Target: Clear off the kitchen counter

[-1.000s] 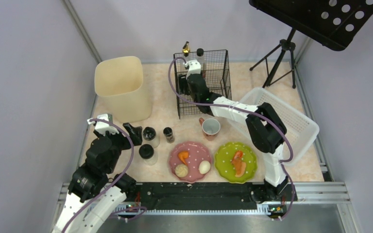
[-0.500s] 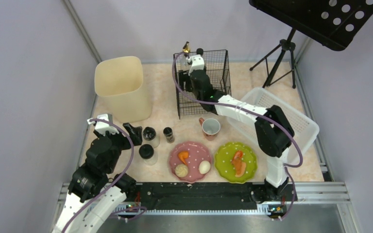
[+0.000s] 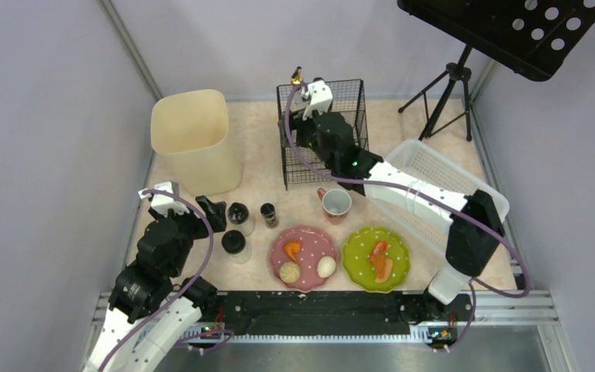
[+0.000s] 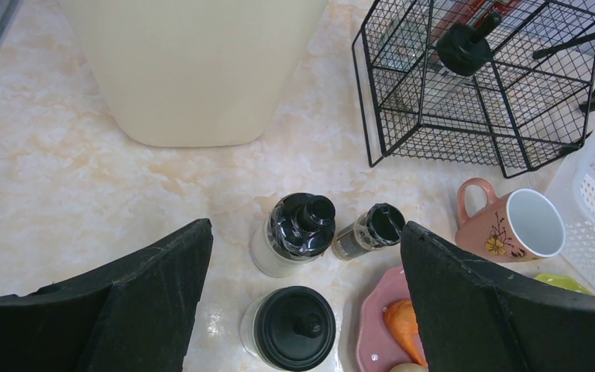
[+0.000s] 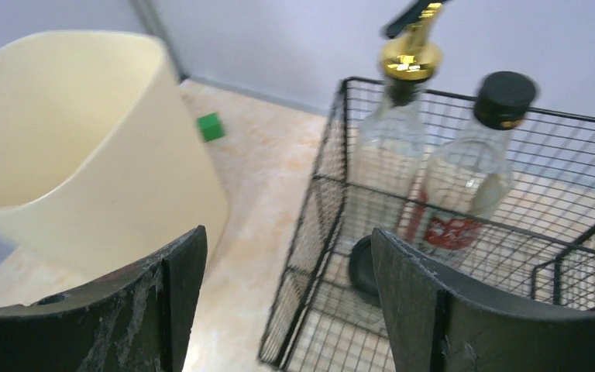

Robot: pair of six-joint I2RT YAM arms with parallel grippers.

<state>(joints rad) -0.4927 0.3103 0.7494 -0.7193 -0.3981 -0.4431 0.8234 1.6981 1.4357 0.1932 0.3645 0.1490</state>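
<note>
Bottle-racking step: right tool [image 5: 287,232] released, empty, wire rack [image 5: 321,209] with two bottles [image 5: 472,178] just ahead; left tool [image 4: 306,229] spread wide, jars [image 4: 293,329] on counter [image 4: 70,178] directly below, probably calling next for a square descent onto one jar.

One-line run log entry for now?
left jaws: open, empty, by black-lidded jars | right jaws: open, empty, at wire basket | inside it: two bottles

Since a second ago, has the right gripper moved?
Yes. The right gripper has mainly risen, and is still over the left part of the black wire basket.
</note>
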